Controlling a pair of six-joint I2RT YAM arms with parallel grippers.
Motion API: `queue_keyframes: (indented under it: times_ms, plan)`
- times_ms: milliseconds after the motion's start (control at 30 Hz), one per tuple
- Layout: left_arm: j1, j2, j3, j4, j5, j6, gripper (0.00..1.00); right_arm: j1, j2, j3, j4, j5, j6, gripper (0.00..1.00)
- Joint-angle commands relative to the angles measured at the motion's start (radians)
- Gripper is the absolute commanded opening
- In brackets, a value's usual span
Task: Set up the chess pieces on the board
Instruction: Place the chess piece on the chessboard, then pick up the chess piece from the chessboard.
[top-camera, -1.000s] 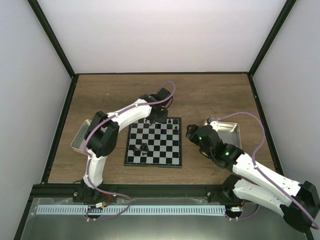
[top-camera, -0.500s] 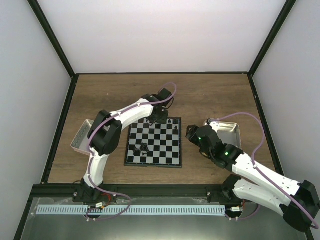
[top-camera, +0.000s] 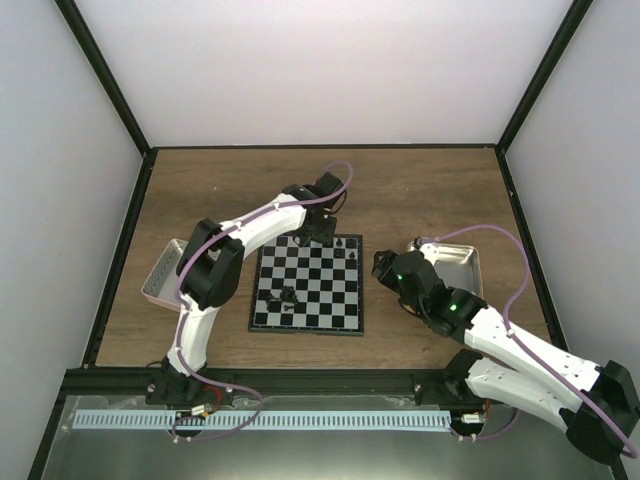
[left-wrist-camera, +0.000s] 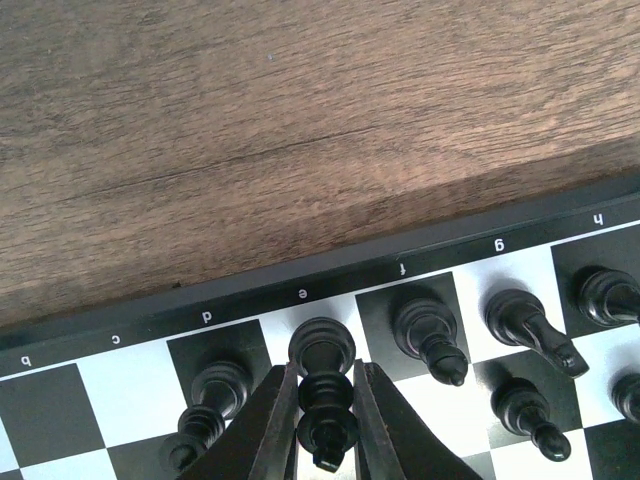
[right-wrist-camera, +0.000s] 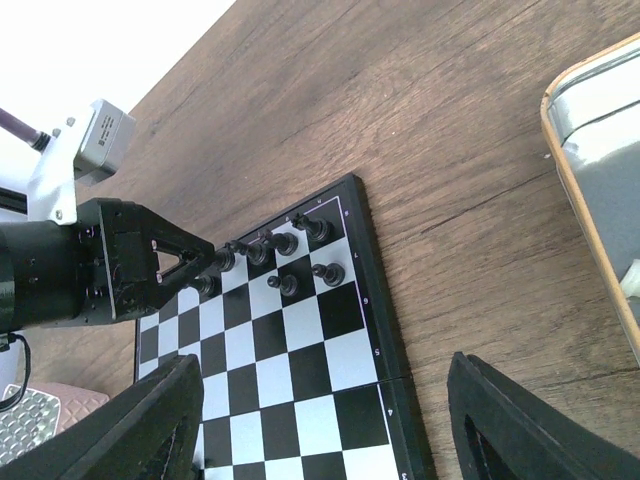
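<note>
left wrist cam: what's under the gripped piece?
The white e-file edge square of the board, below the black piece in the left gripper. Its base covers part of the square; contact cannot be seen.

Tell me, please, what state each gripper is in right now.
Left gripper: closed on a black chess piece.
Right gripper: open, holding nothing.

Bright, even, diffuse light from overhead. Top view: white walls near clipping, faint soft shadows on the surface. Left wrist sharp; black chess pieces keep detail. Right wrist: top-left corner blown out, glare on tray, right tool fingers slightly soft.
</note>
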Motion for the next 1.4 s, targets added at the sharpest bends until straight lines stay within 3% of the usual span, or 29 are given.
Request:
queue_keyframes:
  times_ms: [0, 367, 800, 1067, 1367]
  plan:
    - [0.002, 0.013, 0.02, -0.01, 0.009, 0.023, 0.17, -0.007, -0.015, 0.009, -0.012, 0.059, -0.008, 0.69]
    - [0.002, 0.023, 0.011, -0.037, 0.01, 0.025, 0.18, -0.007, -0.019, 0.008, -0.016, 0.049, -0.002, 0.69]
    - [0.003, -0.014, 0.023, -0.018, 0.05, 0.027, 0.28, -0.007, -0.034, 0.016, -0.031, 0.05, -0.001, 0.69]
    - [0.001, -0.191, -0.012, -0.027, 0.051, 0.035, 0.4, -0.007, -0.029, 0.036, -0.018, 0.015, -0.044, 0.69]
    - [0.001, -0.533, -0.351, 0.049, -0.009, -0.019, 0.46, -0.007, 0.085, 0.083, 0.083, -0.171, -0.173, 0.69]
